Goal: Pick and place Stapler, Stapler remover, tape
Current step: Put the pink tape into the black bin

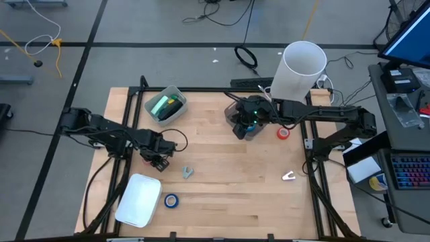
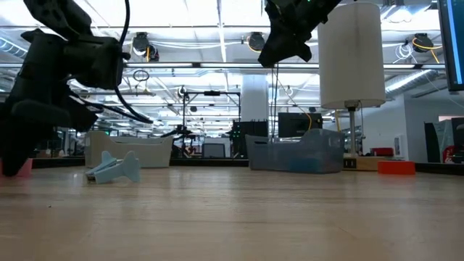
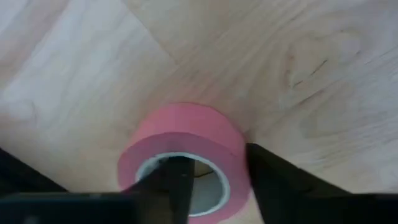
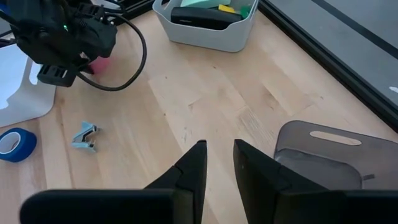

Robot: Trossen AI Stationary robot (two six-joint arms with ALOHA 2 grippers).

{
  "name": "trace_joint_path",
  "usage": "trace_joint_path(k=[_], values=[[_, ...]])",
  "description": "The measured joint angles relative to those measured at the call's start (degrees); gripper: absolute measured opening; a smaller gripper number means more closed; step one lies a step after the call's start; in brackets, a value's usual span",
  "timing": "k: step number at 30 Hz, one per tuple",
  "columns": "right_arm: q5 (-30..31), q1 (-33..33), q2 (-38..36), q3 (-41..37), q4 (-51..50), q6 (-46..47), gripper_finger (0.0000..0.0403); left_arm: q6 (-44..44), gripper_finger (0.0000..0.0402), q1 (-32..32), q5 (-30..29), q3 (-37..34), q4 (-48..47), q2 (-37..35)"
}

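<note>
A pink tape roll (image 3: 186,127) lies on the wooden table at its left. My left gripper (image 1: 156,158) is down at it and closing on its wall; the roll shows as a pink patch under the gripper in the low view (image 2: 18,168). My right gripper (image 4: 221,165) hangs high over the table's far middle, above a dark bin (image 4: 323,155), its fingers a little apart and empty. A blue tape roll (image 1: 172,200), a red tape roll (image 1: 283,133), a light-blue staple remover (image 1: 187,173) and a white staple remover (image 1: 289,176) lie flat on the table. My left gripper has one finger (image 3: 180,186) inside the pink roll's open centre and the other (image 3: 273,186) outside, with the ring's wall (image 3: 233,177) between them. The fingers come from above, slanting down. The roll's lower side looks to be at the table top.
A grey bin (image 1: 176,93) holding a black stapler and green things stands at the far left. A white lid or tray (image 1: 139,199) lies at the near left beside the blue roll. A tall white cylinder (image 1: 302,67) stands at the far right.
</note>
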Motion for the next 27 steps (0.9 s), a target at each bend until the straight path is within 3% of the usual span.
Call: trace_joint_path(k=[5, 10, 17, 20, 27], values=[[0.0, 0.0, 0.0, 0.0, 0.4, -0.1, 0.0075, 2.3, 0.0040, -0.1, -2.8, 0.8, 0.2, -0.3], [-0.6, 0.0, 0.0, 0.0, 1.3, -0.2, 0.0075, 5.7, 0.0036, 1.3, -5.6, 3.8, -0.2, -2.7], [-8.9, 0.1, 0.0, 0.0, 5.3, -3.8, 0.0075, 10.1, 0.0048, 3.8, -5.6, 13.1, 0.9, -11.8], [-11.3, 0.1, 0.0, 0.0, 8.1, -5.3, 0.0075, 11.9, 0.0039, 4.0, -5.5, 16.3, 7.0, -16.9], [-12.3, 1.1, 0.0, 0.0, 16.4, -8.5, 0.0075, 15.5, 0.0039, 4.0, -0.3, 16.8, 33.6, -26.5]])
